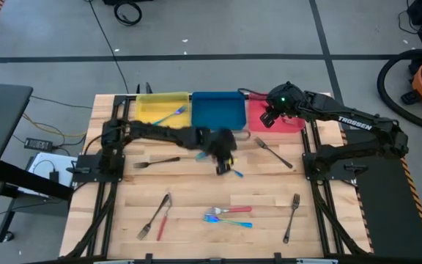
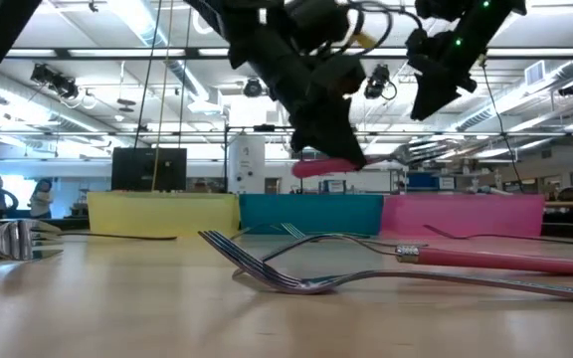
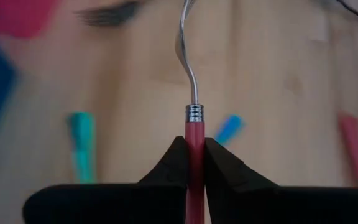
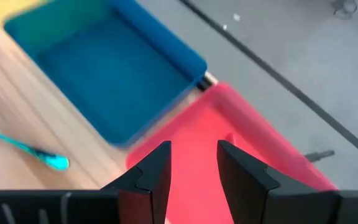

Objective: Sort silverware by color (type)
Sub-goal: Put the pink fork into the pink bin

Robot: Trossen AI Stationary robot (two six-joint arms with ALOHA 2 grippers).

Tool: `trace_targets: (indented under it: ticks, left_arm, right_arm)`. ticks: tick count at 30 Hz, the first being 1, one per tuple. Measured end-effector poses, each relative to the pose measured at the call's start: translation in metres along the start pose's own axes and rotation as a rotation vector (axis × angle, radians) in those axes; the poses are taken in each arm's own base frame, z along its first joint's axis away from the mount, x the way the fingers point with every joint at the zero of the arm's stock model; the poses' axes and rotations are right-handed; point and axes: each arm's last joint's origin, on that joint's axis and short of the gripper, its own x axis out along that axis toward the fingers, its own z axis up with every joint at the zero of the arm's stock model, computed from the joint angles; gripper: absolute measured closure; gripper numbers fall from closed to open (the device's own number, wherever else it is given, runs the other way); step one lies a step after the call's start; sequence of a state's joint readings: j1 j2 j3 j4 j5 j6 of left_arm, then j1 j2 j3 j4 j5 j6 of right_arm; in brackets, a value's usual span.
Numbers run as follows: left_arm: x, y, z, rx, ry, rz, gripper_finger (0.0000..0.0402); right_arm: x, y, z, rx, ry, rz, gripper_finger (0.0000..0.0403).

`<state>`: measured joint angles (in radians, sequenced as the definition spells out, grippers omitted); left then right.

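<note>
My left gripper [image 1: 226,155] is over the middle of the table, shut on a red-handled utensil [image 3: 195,143] and lifted off the wood; the red handle [image 2: 321,167] shows below it in the low view. My right gripper [image 4: 191,163] hovers open above the red tray [image 1: 278,117] and touches nothing. A teal piece [image 1: 171,115] lies in the yellow tray [image 1: 152,110]. Flat on the table lie a dark fork [image 1: 156,163], a grey fork [image 1: 273,152], a fork and red-handled utensil [image 1: 156,216], red and blue pieces [image 1: 229,214], and another grey fork [image 1: 291,216]. My left gripper pinches the utensil's red handle between its two fingers, close to the ringed metal collar [image 3: 195,114]. The fingers come from above, pointing down. The utensil is lifted clear of the table and roughly level, its thin metal neck [image 3: 191,68] reaching out beyond the fingertips.
The blue tray [image 1: 218,110] sits between the yellow and red trays along the far edge. A blue-handled piece [image 1: 236,173] lies just under my left gripper. Bare wood shows between the near row of silverware and the trays.
</note>
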<state>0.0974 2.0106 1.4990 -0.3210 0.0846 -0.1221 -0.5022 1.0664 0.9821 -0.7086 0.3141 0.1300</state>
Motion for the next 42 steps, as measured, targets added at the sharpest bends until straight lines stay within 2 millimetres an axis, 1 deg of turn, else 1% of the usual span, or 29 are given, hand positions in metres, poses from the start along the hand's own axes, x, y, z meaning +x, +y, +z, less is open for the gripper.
trace_targets:
  ticks: [3, 6, 8, 10, 14, 20, 24, 27, 29, 33, 36, 39, 42]
  left_arm:
    - [-0.004, 0.036, 0.007, -0.047, -0.043, 0.017, 0.0377]
    - [-0.009, 0.065, 0.013, -0.085, -0.099, -0.002, 0.0377]
    - [-0.013, 0.079, 0.016, -0.101, -0.138, -0.006, 0.0377]
    - [-0.017, 0.088, 0.022, -0.098, -0.204, -0.028, 0.0377]
    - [-0.025, 0.100, 0.033, -0.077, -0.323, -0.074, 0.0369]
    - [-0.037, 0.116, 0.049, -0.059, -0.518, -0.056, 0.0375]
    - [-0.047, 0.126, 0.059, -0.052, -0.648, -0.044, 0.0373]
    - [-0.051, 0.133, 0.061, -0.049, -0.688, -0.029, 0.0372]
    - [-0.054, 0.138, 0.062, -0.046, -0.710, -0.021, 0.0372]
    - [-0.060, 0.144, 0.065, -0.035, -0.765, -0.007, 0.0372]
    - [-0.065, 0.147, 0.068, -0.017, -0.823, 0.001, 0.0372]
    - [-0.070, 0.148, 0.072, 0.005, -0.885, 0.005, 0.0372]
    - [-0.072, 0.148, 0.074, 0.020, -0.911, 0.009, 0.0372]
  right_arm:
    - [-0.008, -0.002, 0.006, 0.034, -0.090, 0.009, 0.0266]
    - [-0.015, -0.003, 0.012, 0.061, -0.174, 0.029, 0.0266]
    - [-0.018, -0.003, 0.014, 0.068, -0.207, 0.054, 0.0266]
    - [-0.021, -0.003, 0.016, 0.076, -0.231, 0.086, 0.0266]
    - [-0.024, -0.001, 0.023, 0.085, -0.303, 0.163, 0.0266]
    - [-0.031, 0.001, 0.033, 0.030, -0.420, 0.241, 0.0266]
    - [-0.047, -0.002, 0.041, 0.030, -0.565, 0.321, 0.0266]
    - [-0.060, -0.006, 0.045, 0.038, -0.669, 0.342, 0.0266]
    - [-0.067, -0.009, 0.045, 0.034, -0.703, 0.332, 0.0266]
    - [-0.076, -0.018, 0.040, 0.060, -0.714, 0.265, 0.0266]
    - [-0.077, -0.022, 0.037, 0.070, -0.698, 0.233, 0.0266]
    - [-0.074, -0.024, 0.034, 0.062, -0.657, 0.220, 0.0266]
    - [-0.064, -0.021, 0.033, 0.024, -0.592, 0.208, 0.0266]
